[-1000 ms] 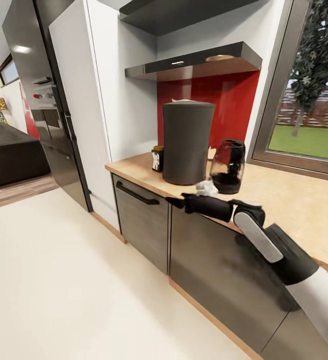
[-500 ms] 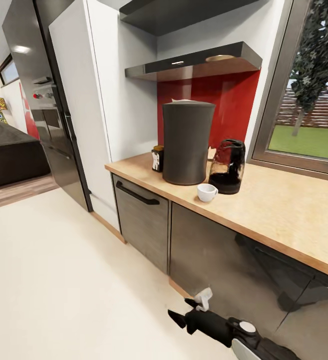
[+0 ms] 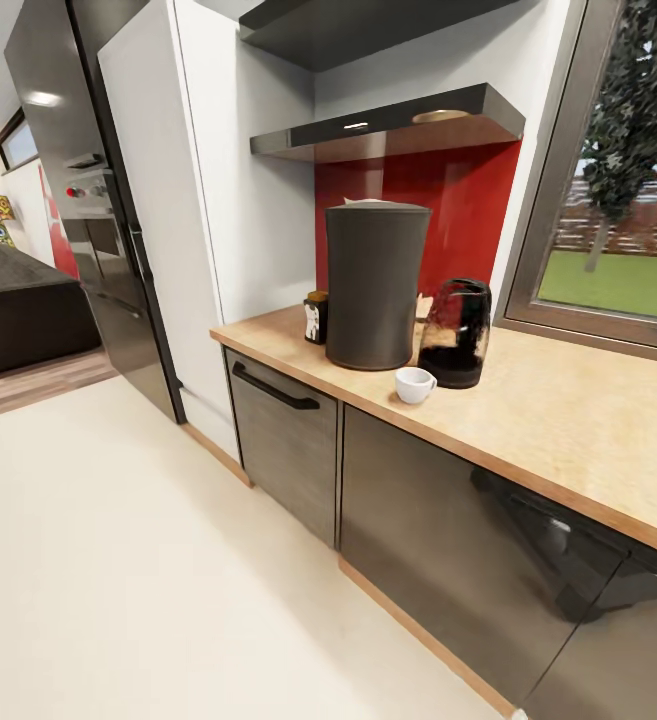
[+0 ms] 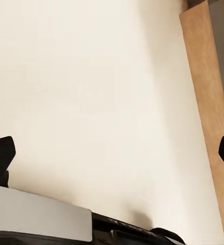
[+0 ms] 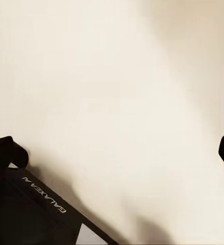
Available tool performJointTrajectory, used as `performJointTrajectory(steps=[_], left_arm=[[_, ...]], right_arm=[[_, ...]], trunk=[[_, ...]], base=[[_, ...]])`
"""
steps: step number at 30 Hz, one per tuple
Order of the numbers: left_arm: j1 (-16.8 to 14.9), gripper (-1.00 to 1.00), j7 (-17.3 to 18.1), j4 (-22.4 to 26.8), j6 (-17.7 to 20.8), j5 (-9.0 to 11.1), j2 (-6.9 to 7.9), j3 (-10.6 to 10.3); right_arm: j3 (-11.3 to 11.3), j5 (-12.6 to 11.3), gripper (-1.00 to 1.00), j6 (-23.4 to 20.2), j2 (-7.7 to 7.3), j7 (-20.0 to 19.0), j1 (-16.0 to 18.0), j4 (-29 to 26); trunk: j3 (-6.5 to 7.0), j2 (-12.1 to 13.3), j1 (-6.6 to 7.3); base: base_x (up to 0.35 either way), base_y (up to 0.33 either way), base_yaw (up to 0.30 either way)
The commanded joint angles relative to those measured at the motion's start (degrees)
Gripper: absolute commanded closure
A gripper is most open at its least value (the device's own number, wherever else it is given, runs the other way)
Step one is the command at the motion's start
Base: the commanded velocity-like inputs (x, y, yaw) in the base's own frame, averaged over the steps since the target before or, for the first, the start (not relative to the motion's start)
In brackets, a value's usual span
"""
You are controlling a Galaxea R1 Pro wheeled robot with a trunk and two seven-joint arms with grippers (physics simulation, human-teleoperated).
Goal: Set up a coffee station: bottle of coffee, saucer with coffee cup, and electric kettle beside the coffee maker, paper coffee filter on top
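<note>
Pale floor (image 3: pixel 168 560) runs up to a wooden bench (image 3: pixel 568 420) set over dark cabinet fronts, with a red wall panel (image 3: pixel 448 210) and a dark shelf (image 3: pixel 398 125) above it and a window (image 3: pixel 618 200) to one side. A second ago the left arm reached over the bench edge by the cup; half a second ago it hung low near the floor; now the head view has no arm in it. The things on the bench stand where they stood.

The tall dark coffee maker (image 3: pixel 373 285) stands on the bench with a pale paper filter (image 3: pixel 368 203) just showing at its top. The small coffee bottle (image 3: pixel 316 317) sits just beside it toward the fridge (image 3: pixel 118 220), its label too small to read. The dark kettle (image 3: pixel 456 333) stands just beside it on the window side, and the white cup (image 3: pixel 414 384) rests on the bare bench in front of the kettle.

Both wrist views look down at the floor. The left pincer (image 4: pixel 112 153) is spread wide, holding nothing, with a strip of wooden skirting (image 4: pixel 206 102) near one fingertip. The right pincer (image 5: pixel 112 150) is likewise spread wide and empty; its housing reads "GALAXEA".
</note>
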State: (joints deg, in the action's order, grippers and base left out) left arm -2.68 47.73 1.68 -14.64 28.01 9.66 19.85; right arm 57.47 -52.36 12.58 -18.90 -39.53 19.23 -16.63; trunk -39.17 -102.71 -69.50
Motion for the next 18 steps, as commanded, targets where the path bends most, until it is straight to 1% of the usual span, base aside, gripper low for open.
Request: performJointTrajectory(steps=[1,2,3,7,9,12,18], left_arm=[[0.0,-1.00,0.2,0.0,0.8,0.5,0.06,0.6],[0.0,-1.00,0.2,0.2,1.4,0.9,0.10,0.7],[0.0,-1.00,0.2,1.4,3.2,2.0,0.26,1.9],[0.0,-1.00,0.2,2.7,4.1,2.4,0.32,3.3],[0.0,-1.00,0.0,3.5,4.3,2.6,0.25,4.1],[0.0,-1.00,0.0,3.8,4.3,2.6,0.15,4.4],[0.0,-1.00,0.0,3.8,4.4,2.6,0.10,4.7]], right_arm=[[0.5,-0.4,-1.00,0.5,-0.02,-0.5,0.0,1.9],[0.5,-0.3,-1.00,0.6,-0.02,-0.6,-0.1,2.8],[0.6,-0.2,-1.00,0.7,-0.01,-1.0,-1.2,5.9],[0.6,-0.2,-1.00,0.7,-0.02,-1.2,-2.1,8.6],[0.6,-0.2,-1.00,0.7,-0.01,-1.2,-2.6,11.6],[0.5,-0.2,-1.00,0.8,-0.08,-1.2,-2.8,13.2],[0.6,-0.2,-1.00,0.7,-0.01,-1.4,-2.8,13.8]], trunk=[[-0.05,0.0,0.01],[-0.05,0.0,0.01],[-0.05,0.0,0.01],[-0.05,0.0,0.01],[-0.05,0.0,0.01],[-0.05,0.0,0.01],[-0.05,0.0,0.01]], base=[[0.000,0.000,0.000],[0.000,0.000,0.000],[0.000,0.000,0.000],[0.000,0.000,0.000],[0.000,0.000,0.000],[0.000,0.000,0.000],[0.000,0.000,0.000]])
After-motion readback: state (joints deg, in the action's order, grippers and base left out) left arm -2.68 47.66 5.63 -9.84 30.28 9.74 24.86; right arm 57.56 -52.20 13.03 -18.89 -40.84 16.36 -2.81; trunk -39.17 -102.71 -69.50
